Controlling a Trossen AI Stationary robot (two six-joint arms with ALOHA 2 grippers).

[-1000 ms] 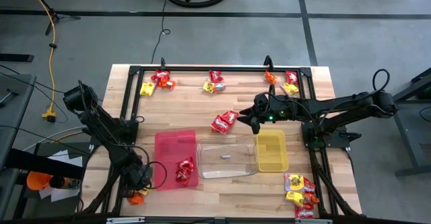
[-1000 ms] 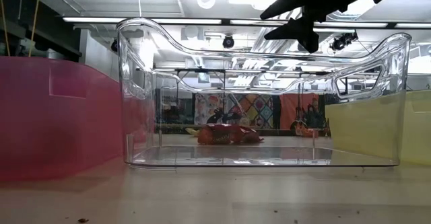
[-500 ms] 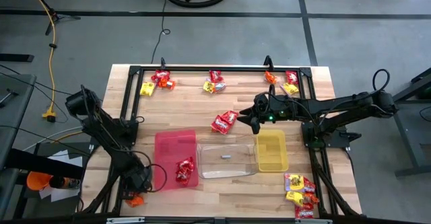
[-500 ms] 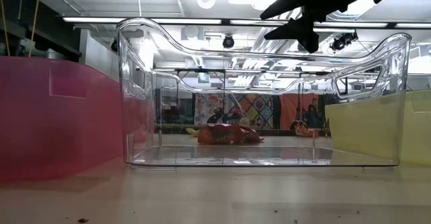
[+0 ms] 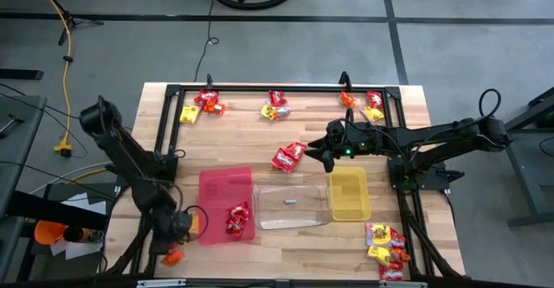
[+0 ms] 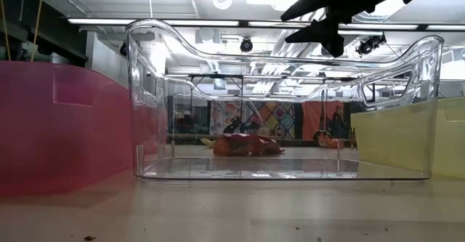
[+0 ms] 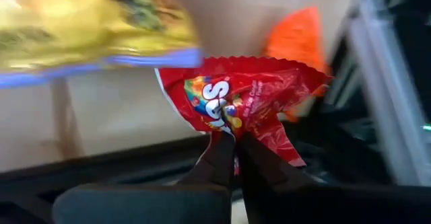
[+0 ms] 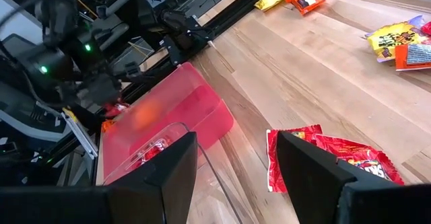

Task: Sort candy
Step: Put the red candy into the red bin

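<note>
My left gripper (image 5: 185, 223) is at the table's near left corner, beside the red tray (image 5: 212, 184), and is shut on a red candy packet (image 7: 236, 103). An orange packet (image 5: 170, 258) lies on the table below it. Blurred yellow (image 7: 87, 22) and orange (image 7: 300, 35) packets show beyond the held one. My right gripper (image 5: 317, 150) hangs open above the table's middle, next to a pile of red packets (image 5: 288, 156). Two red packets lie in the red tray. My left gripper pinches the red packet between its two fingers (image 7: 219, 160) at an edge of the wrapper (image 7: 230, 131). The fingers slant downward at it. The packet stands out beyond the fingertips, crumpled and clear of the table.
A clear tray (image 5: 290, 188) and a yellow tray (image 5: 348, 210) stand to the right of the red one. More candy lies along the far edge (image 5: 203, 105) (image 5: 275, 105) (image 5: 368, 106) and at the near right corner (image 5: 387, 253). A black frame (image 5: 277, 88) rims the table.
My left gripper dipped toward the small pile at the near left corner, then rose and came a little toward the red tray, with the red packet lifted clear. An orange packet stayed on the table. My right arm kept still.
</note>
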